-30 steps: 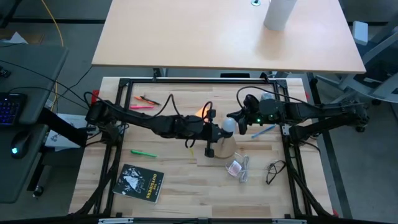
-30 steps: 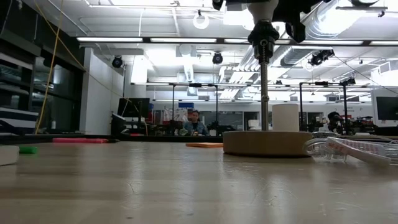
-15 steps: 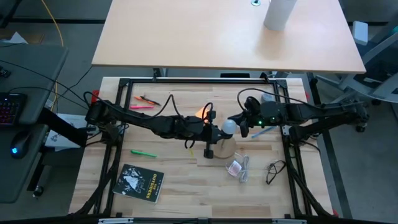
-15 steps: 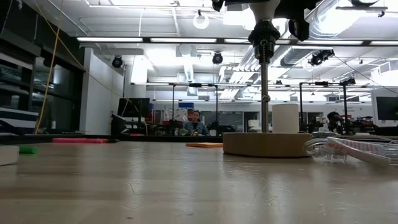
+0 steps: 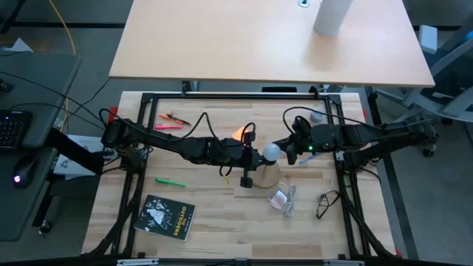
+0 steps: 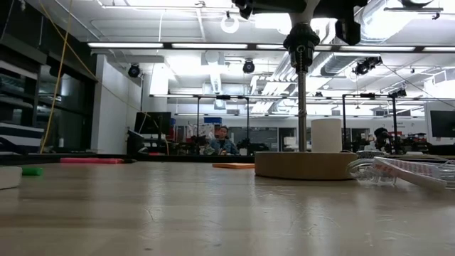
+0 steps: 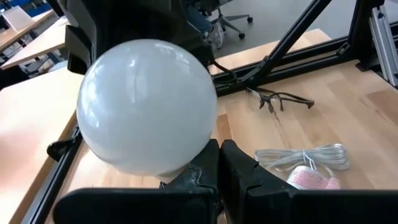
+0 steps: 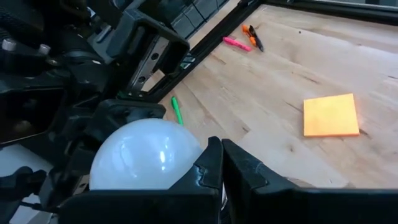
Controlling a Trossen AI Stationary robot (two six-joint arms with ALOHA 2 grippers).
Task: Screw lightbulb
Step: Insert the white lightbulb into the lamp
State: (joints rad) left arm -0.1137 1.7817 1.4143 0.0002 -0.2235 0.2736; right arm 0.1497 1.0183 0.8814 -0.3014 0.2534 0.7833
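The threaded base of the small white frosted globe lightbulb [image 5: 272, 152] is hidden in every view; only the globe shows, filling much of both wrist views [image 7: 147, 106] [image 8: 146, 155]. From table height the bulb is cut off at the top edge, leaving a black socket on a thin metal stem [image 6: 302, 99] rising from the tan round wooden disc [image 6: 306, 164].

From above, the bulb sits over that disc [image 5: 267, 176] near the middle of the light wooden desk [image 5: 214, 214], between the two arms. The left end effector [image 5: 253, 154] reaches in level from the left, its fingers pressed together, touching the bulb's side. The right end effector [image 5: 284, 151] reaches in from the right, also closed, against the opposite side. Neither grips it.

An orange square note [image 8: 331, 115] lies behind on the desk, mostly hidden from above by the left arm.
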